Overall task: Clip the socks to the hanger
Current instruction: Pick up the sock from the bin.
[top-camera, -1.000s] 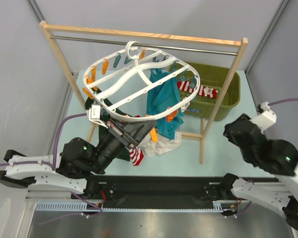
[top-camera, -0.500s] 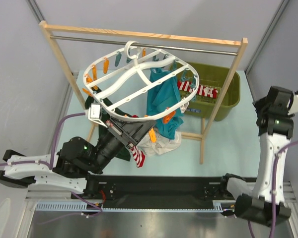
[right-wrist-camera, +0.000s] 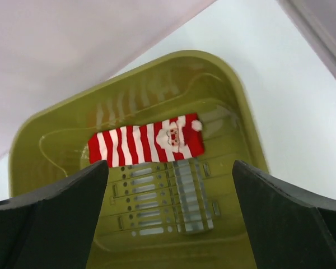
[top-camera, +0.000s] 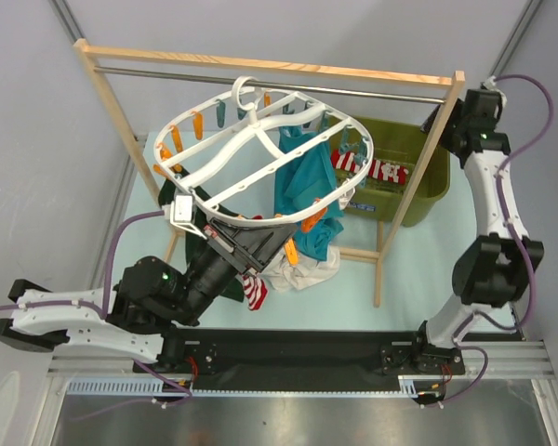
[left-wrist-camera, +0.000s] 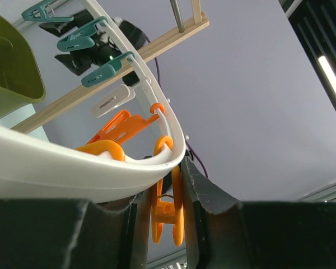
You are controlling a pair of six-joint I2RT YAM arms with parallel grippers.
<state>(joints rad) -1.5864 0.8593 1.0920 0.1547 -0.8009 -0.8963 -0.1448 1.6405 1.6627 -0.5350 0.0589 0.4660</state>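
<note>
The right arm has swung up from the near right side and now reaches over the olive-green plastic basket (right-wrist-camera: 157, 84) at the far right of the pale tabletop (top-camera: 409, 269), while the left arm has barely shifted. The right pincer (right-wrist-camera: 169, 185) hangs spread wide and empty above the basket. On the basket floor lies a small red-and-white striped fabric sock (right-wrist-camera: 145, 143), flat, with a Santa face near one end. The left pincer (left-wrist-camera: 163, 185) is clenched on an orange plastic clip (left-wrist-camera: 165, 218) at the near rim of the large round white plastic hanger (top-camera: 251, 149). A second striped sock (top-camera: 254, 293) shows just below it; I cannot tell whether it is clipped.

The sock looks light, limp and easy to pinch. It will fold and dangle once lifted. Pinching it at one end, probably the cuff, would leave a free edge for a clip.
</note>
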